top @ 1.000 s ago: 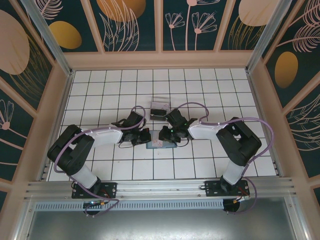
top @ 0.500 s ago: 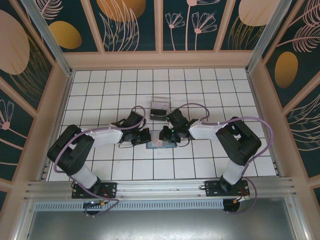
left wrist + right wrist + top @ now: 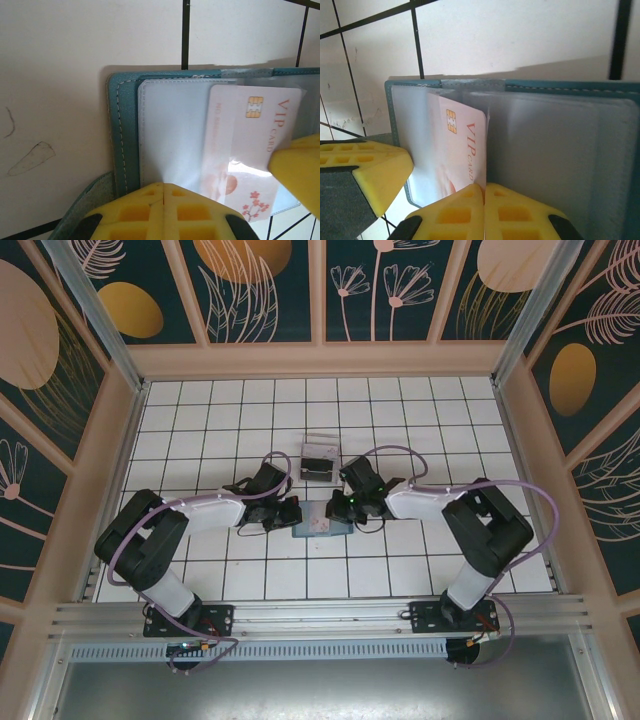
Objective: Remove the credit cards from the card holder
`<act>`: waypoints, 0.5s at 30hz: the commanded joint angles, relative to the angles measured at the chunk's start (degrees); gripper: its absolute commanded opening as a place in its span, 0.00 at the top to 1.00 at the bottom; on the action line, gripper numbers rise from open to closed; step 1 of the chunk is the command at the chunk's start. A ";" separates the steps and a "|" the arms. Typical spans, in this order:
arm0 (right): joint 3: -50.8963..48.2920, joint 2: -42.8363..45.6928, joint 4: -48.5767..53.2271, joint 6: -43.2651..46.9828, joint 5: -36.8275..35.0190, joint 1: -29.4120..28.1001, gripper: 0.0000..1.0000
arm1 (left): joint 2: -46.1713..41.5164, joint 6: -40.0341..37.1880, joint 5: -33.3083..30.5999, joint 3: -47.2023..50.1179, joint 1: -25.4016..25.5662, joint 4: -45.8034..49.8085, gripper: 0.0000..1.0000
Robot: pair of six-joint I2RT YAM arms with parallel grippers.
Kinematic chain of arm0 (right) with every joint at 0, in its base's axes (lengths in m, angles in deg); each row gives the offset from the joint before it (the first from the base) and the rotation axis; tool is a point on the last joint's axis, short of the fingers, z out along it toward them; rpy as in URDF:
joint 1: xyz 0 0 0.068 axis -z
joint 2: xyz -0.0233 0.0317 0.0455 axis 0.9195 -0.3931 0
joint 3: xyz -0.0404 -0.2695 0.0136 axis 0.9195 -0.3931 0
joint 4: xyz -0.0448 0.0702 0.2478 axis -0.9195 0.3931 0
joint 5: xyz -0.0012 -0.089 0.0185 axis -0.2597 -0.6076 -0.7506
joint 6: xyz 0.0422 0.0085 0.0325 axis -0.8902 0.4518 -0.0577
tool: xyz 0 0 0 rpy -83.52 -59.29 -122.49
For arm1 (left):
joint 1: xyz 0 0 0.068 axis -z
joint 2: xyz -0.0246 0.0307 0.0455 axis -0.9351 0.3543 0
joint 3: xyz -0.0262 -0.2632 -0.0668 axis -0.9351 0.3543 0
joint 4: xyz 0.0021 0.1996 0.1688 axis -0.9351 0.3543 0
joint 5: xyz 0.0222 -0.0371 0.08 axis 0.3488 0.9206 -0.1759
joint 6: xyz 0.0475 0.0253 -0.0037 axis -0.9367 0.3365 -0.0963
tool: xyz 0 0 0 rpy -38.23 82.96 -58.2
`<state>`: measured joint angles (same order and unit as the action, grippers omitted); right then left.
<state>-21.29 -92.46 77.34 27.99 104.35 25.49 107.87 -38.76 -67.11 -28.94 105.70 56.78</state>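
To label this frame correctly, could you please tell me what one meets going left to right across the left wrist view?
Bare table, card holder's teal edge, clear sleeve, white VIP credit card, right end effector's yellow finger.

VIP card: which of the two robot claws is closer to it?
Right. The right gripper is shut on the VIP card at its edge. The left gripper clamps the card holder beside the card, not on it.

Holder (image 3: 122, 130) teal-blue, pale stitching; card (image 3: 245, 145) pinkish-white, red lettering, gold chip, red sun, pink blossoms; pads (image 3: 145, 210) yellow; table (image 3: 200, 420) white, black grid; walls (image 3: 260, 290) dark teal, peach-gold plants.
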 commanded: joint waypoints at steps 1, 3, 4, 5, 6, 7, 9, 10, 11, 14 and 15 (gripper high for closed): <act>-1.09 2.54 4.09 0.99 -3.43 1.15 0.94 | 0.24 -1.25 -4.13 0.62 -0.19 5.64 0.95; -0.95 3.69 5.13 1.34 -4.09 1.62 0.95 | 0.18 -1.35 -4.26 0.53 -0.21 5.81 0.95; -0.94 4.18 5.64 1.56 -4.36 1.79 0.96 | 0.14 -1.40 -4.31 0.53 -0.15 5.90 0.95; -0.79 4.68 6.33 1.88 -4.79 2.04 0.96 | 0.16 -1.43 -4.51 0.40 -0.16 6.12 0.95; -0.59 5.17 7.09 2.18 -5.29 2.20 0.96 | 0.13 -1.60 -4.73 0.27 -0.23 6.38 0.95; -0.41 5.47 7.64 2.45 -5.65 2.32 0.97 | 0.17 -1.78 -4.82 0.11 -0.18 6.66 0.95; 0.10 6.46 9.24 3.19 -6.55 2.68 0.97 | 0.05 -2.10 -5.27 -0.16 -0.19 7.18 0.95; 0.31 6.79 9.83 3.51 -6.78 2.82 0.98 | 0.05 -2.23 -5.57 -0.21 -0.22 7.46 0.95; 0.60 7.18 10.33 3.77 -7.08 2.94 0.98 | -0.12 -2.34 -5.91 -0.39 -0.21 7.72 0.95; 1.17 7.95 11.72 4.47 -7.79 3.22 0.99 | -0.24 -2.70 -6.41 -0.59 -0.26 8.24 0.95; 1.41 8.14 12.21 4.69 -8.05 3.30 0.99 | -0.38 -2.72 -6.57 -0.61 -0.37 8.43 0.95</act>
<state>-21.20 -86.06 85.01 30.78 99.50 28.18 107.58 -40.03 -69.01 -29.71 105.70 58.97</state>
